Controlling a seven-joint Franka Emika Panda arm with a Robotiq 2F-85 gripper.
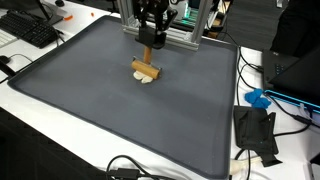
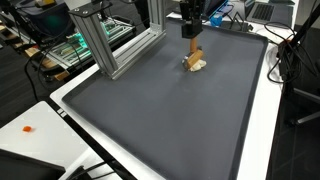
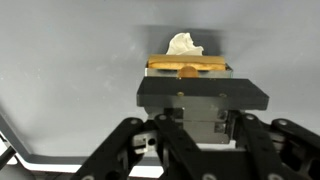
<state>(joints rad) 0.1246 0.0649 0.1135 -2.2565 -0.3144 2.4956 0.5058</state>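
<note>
My gripper (image 1: 150, 42) hangs over the far middle of a dark grey mat (image 1: 100, 110), shut on the black mount of a roller with an upright wooden handle (image 1: 146, 55). The handle's lower end joins the wooden roller down at the mat. A crumpled white scrap (image 1: 146, 81) lies against the roller. In the other exterior view the gripper (image 2: 190, 28) holds the same tool (image 2: 191, 50), with its roller at the scrap (image 2: 201, 67). In the wrist view, wood (image 3: 188, 65) shows past the black mount, with the scrap (image 3: 184, 45) beyond it.
An aluminium frame (image 2: 105, 45) stands at the mat's far edge behind the arm. A keyboard (image 1: 30, 30) lies on the white table at one corner. Black cables and a black pouch (image 1: 255, 130) sit beside the mat, near a blue item (image 1: 258, 98).
</note>
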